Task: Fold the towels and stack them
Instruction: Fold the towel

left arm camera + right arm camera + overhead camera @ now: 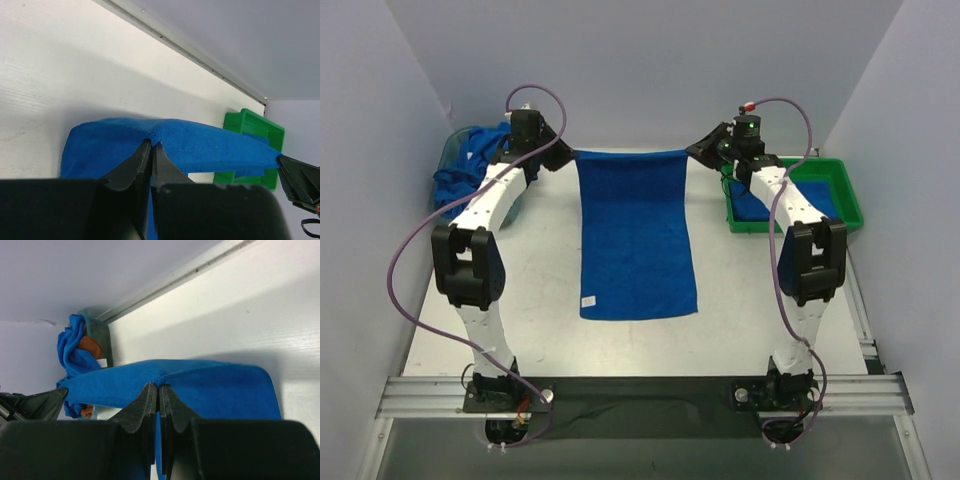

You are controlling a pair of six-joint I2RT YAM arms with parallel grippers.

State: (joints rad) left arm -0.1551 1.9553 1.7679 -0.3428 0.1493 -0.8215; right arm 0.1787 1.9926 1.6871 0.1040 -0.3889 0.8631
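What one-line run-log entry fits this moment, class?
left claw: shut on towel corner | right claw: shut on opposite corner | far edge lifted, near end on table

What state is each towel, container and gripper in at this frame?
spread towel: unfolded, far edge lifted taut, near end lying flat.
left gripper: shut on its far-left corner.
right gripper: shut on its far-right corner.
towel heap: crumpled, unfolded.
green tray: holds a blue towel.

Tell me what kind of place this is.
Likely a robotics lab work cell: plain pale walls box in a table, and a metal rail at its near edge carries robot arms.
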